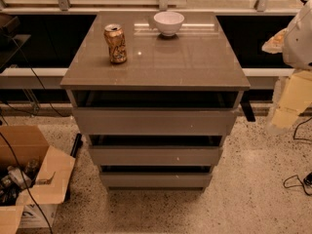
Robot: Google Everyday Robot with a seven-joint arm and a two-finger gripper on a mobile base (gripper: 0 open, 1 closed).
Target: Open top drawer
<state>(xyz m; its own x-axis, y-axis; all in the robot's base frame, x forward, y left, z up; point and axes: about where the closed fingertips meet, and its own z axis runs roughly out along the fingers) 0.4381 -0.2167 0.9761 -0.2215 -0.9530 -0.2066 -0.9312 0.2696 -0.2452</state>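
The top drawer (pixel 155 121) is the widest of three flat grey-brown fronts on the cabinet, just under the glossy top. A dark gap runs along its upper edge, and the front lies in line with the cabinet face. My arm's white body (pixel 300 38) comes in at the right edge. The pale yellowish gripper (pixel 286 108) hangs below it, to the right of the drawer's right end and apart from it. It holds nothing that I can see.
A gold can (pixel 115 44) and a white bowl (pixel 168 22) stand on the cabinet top (pixel 195 62). The middle drawer (pixel 155 155) and the bottom drawer (pixel 156 180) sit below. An open cardboard box (pixel 29 179) is on the floor at left. Cables (pixel 297 182) lie at right.
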